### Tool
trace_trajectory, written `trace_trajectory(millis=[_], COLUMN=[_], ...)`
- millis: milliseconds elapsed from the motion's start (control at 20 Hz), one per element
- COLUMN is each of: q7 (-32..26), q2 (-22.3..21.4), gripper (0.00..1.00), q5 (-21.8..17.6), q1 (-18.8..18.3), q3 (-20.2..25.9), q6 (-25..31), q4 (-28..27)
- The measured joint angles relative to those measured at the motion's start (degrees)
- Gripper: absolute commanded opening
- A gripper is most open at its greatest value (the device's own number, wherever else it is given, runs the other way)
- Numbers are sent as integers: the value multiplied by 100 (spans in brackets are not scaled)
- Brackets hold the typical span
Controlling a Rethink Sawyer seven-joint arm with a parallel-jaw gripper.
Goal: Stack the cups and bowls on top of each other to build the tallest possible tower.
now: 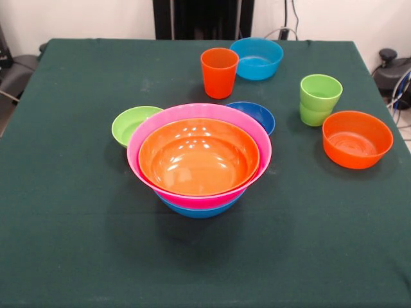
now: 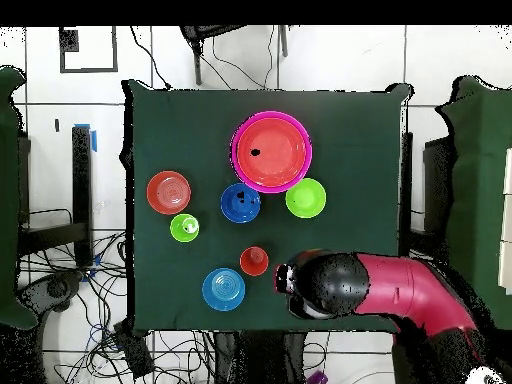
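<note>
Hand (image 2: 288,280) hidden beneath arm (image 2: 400,290)

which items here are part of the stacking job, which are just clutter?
Job:
tower (orange in pink on blue)
orange cup
two nested green cups
green bowl
dark blue bowl
light blue bowl
small orange bowl

Clutter:
floor cables

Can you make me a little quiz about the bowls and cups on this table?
1. True or false: the tower has an orange bowl on top.
2. Which stands nearest the orange cup? A. light blue bowl B. lime green bowl C. small orange bowl
3. Fill in: the green cups are ____ into each other.

Key: 1 true; 2 A; 3 stacked.
</note>
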Motion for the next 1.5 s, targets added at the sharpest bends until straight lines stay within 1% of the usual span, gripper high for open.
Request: trace_trajectory(millis=[250, 300, 500, 550, 950, 1200, 1400, 1500], q7=[0, 0, 0, 0, 0, 0, 0, 0], q2=[430, 576, 766, 917, 1500, 1868, 2211, 2323], gripper=[100, 100, 100, 100, 100, 100, 100, 100], q5=[-43, -46, -84, -134, -393, -607, -778, -826], q1=[113, 190, 290, 353, 527, 539, 537, 537], q3=[0, 1, 0, 1, -29, -42, -41, -41], q6=[137, 228, 327, 365, 357, 114, -284, -392], q4=[-266, -397, -574, -700, -1064, -1214, -1369, -1426])
